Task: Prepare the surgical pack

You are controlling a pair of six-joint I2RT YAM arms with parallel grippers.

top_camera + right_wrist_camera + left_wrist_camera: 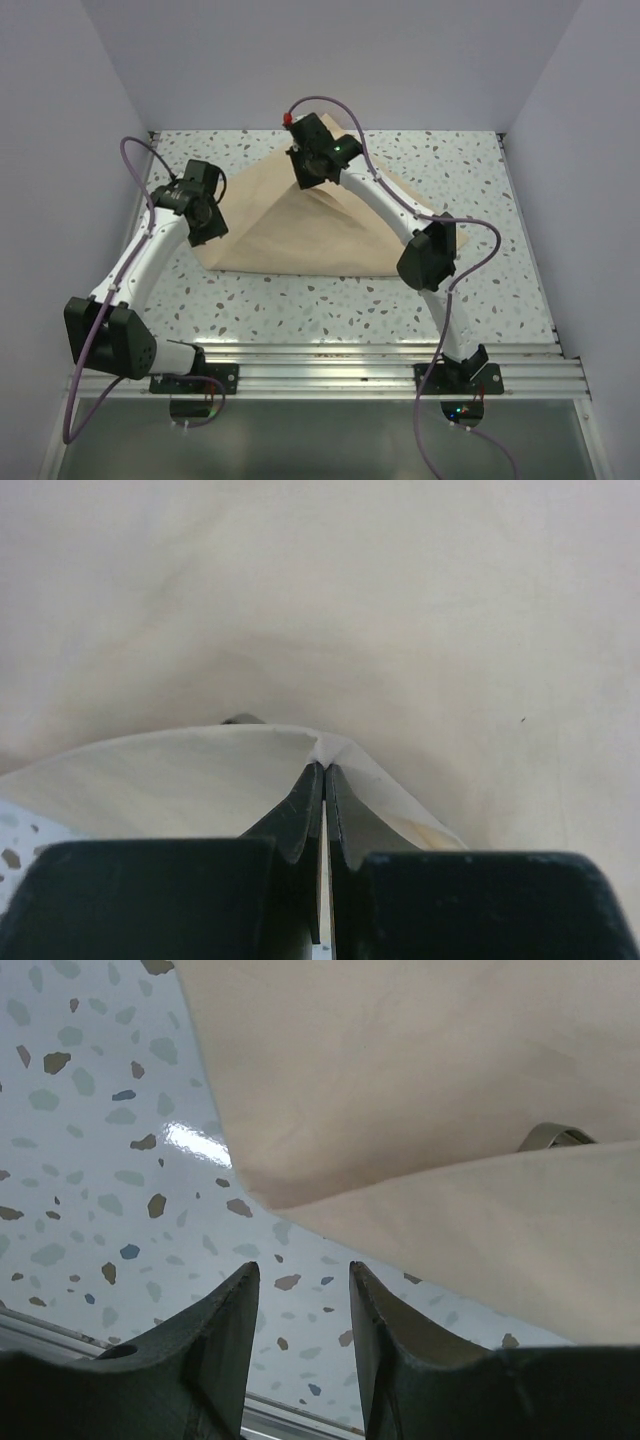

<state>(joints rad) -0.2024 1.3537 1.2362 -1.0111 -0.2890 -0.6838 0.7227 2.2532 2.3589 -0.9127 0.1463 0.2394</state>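
While tight on a fold of the tan wrap sheet (420,600), my right gripper (323,771); left gripper (300,1278) part-open, empty.

Speckled tabletop (330,300); rails (330,362), seemingly metal, along near edge

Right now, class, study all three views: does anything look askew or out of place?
The wrap sheet is tented, not flat: the right gripper pinches its folded edge. In the left wrist view, a curved grey piece pokes out between its layers.
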